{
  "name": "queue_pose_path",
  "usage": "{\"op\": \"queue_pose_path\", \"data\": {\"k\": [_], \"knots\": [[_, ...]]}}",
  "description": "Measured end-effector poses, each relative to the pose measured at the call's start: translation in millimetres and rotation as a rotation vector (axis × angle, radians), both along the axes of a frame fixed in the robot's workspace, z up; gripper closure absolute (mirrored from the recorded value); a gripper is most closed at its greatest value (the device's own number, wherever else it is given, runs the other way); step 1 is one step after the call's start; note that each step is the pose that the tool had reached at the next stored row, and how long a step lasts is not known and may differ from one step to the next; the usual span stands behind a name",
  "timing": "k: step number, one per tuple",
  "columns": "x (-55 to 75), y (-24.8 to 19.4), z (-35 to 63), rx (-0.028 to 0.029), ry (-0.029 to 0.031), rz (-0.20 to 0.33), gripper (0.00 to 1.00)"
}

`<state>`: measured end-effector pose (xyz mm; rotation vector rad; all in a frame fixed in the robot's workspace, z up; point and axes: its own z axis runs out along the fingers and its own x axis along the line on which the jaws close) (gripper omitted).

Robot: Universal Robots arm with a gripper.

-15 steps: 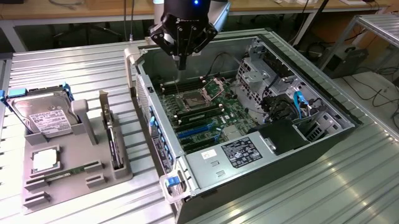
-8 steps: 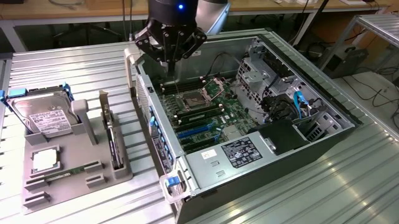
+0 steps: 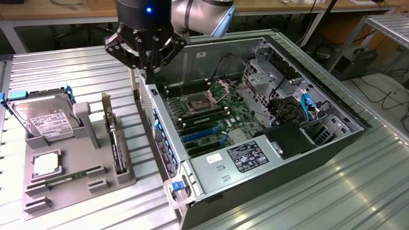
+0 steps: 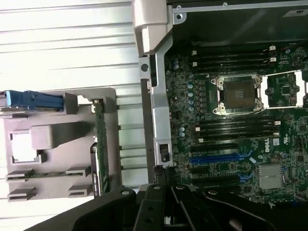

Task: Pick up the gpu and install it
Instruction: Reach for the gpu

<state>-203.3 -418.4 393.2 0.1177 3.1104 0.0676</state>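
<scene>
**Item 1: my claw** (image 3: 148, 72). Upper left of centre in the exterior view, pointing down over the left wall of the open computer case (image 3: 338, 139). The fingers are together with nothing between them. In the wrist view, my claw (image 4: 161, 171) is the black linkage over the case edge.

**Item 2: gpu** (image 3: 114, 139). Lower left of the exterior view. It stands on edge in a slot at the right side of the grey parts tray (image 3: 76, 194), with its silver bracket at the far end. It is well apart from my claw and untouched. The wrist view shows the gpu (image 4: 101, 144) edge-on as a thin strip in the same tray.

**Item 3: motherboard** (image 3: 204, 110). Centre of the exterior view, inside the case. The blue expansion slots (image 3: 201, 136) have no card seated in them. The wrist view shows the slots (image 4: 216, 157) bare as well.

**Item 4: other tray stock.**
- Hard drive (image 3: 45, 120), upright at the tray's far left.
- Processor chip (image 3: 46, 164), lying flat.
- Memory stick (image 3: 64, 180), standing on edge.

**Status, as I judge it:**
- Pick-up has not begun, since the card sits in its holder.
- Install has not begun.
- The whole task is outstanding.
</scene>
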Motion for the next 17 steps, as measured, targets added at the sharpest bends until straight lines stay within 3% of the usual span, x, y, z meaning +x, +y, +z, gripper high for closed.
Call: {"op": "queue_pose_path", "data": {"k": [17], "knots": [[-87.6,-1.9,-21.0,-0.0017,-0.0019,0.000,0.89]]}}
